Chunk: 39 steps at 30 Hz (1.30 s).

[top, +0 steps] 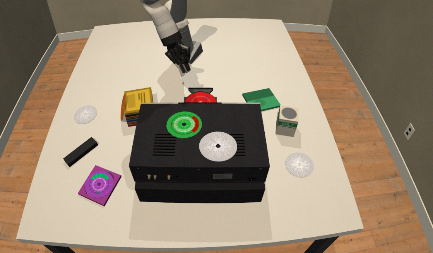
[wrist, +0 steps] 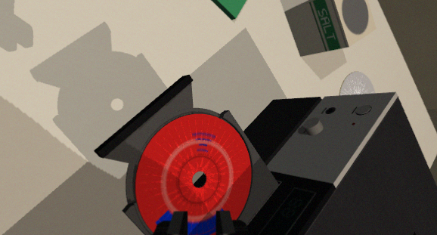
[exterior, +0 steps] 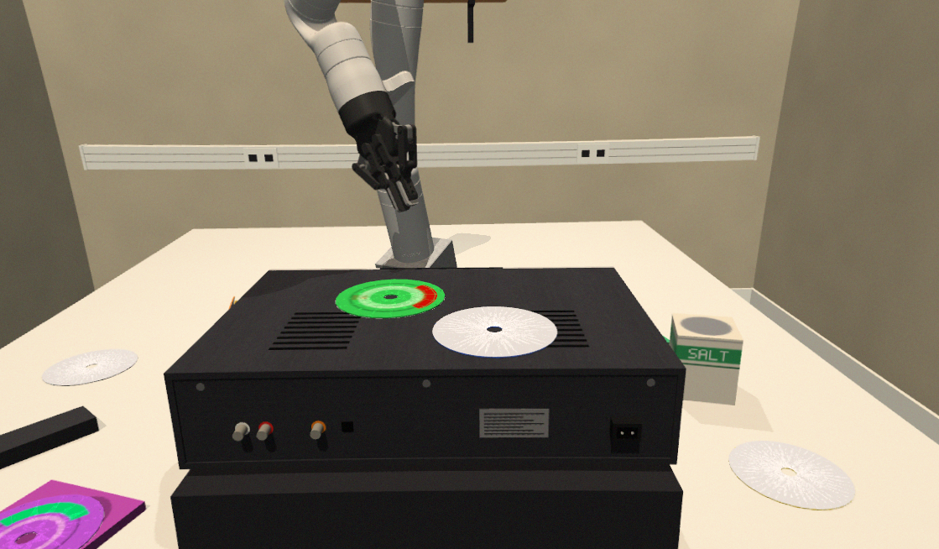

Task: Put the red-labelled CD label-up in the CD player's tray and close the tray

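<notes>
The red-labelled CD [top: 200,98] [wrist: 193,170] lies label-up and flat in the round recess of the tray [top: 200,90] [wrist: 144,117]. The tray stands pulled out from the far face of the black CD player [top: 199,157] [exterior: 425,354] [wrist: 359,170]. My gripper [top: 186,68] [exterior: 405,197] [wrist: 201,220] hangs in the air beyond the tray, well above the table, and points down at the CD. Its fingers are nearly closed and hold nothing. In the exterior view the player hides the tray and the CD.
A green-labelled CD [top: 183,126] [exterior: 389,300] and a white CD [top: 218,148] [exterior: 494,333] lie on the player's top. Around it are a salt box [top: 287,120] [wrist: 325,23], a green case [top: 260,98], a stack of cases [top: 136,102], a remote [top: 80,151], a purple case [top: 100,184] and two silver discs [top: 85,114] [top: 299,164].
</notes>
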Tool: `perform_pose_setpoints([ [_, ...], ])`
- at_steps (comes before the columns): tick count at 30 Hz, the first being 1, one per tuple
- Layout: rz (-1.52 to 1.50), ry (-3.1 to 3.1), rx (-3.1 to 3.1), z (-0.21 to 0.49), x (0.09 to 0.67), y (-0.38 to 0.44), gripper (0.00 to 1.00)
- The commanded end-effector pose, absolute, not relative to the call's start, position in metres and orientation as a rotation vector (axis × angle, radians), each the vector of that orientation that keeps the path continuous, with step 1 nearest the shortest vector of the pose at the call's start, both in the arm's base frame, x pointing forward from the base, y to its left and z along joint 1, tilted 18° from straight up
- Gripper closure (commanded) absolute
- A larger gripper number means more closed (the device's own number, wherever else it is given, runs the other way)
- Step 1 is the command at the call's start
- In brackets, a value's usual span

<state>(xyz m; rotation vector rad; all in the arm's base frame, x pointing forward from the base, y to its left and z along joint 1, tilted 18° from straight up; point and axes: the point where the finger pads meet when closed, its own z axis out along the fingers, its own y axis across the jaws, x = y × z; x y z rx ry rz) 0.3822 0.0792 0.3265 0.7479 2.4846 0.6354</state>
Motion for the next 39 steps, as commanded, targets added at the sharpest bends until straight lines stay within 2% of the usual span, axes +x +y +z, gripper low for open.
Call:
perform_pose_setpoints([
  [1,0.633,2.484,0.754,0.3278,0.3816,0.0780,0.90],
  [39,0.661,2.449,0.860,0.3238,0.3783,0.0800,0.90],
])
